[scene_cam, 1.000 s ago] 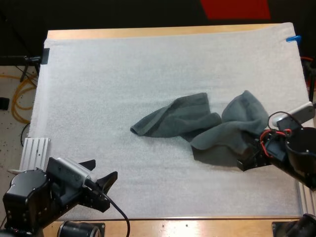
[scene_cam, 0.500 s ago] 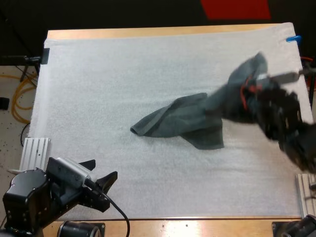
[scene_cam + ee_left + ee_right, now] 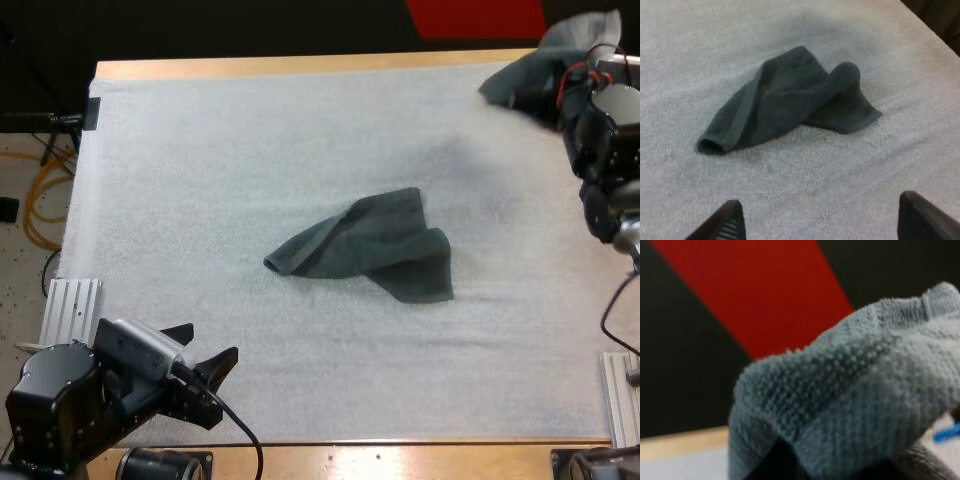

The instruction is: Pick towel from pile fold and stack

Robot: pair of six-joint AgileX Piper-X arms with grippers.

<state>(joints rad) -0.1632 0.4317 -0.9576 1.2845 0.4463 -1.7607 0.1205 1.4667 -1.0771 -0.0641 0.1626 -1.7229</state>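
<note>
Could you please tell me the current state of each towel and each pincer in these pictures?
crumpled towel: lying bunched and unfolded on the white mat, touched by neither pincer.
lifted towel: raised off the mat, bunched, at the table's far right corner.
left pincer: open, at the mat's near left corner, clear of both towels.
right pincer: shut on the lifted towel.

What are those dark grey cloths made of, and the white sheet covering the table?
The crumpled towel and the raised towel look like matte terry cloth, cotton or microfibre: tiny loops show up close, plus a flat hem band. The white mat looks like towel-like cloth, from its fuzzy texture, though that's uncertain.
</note>
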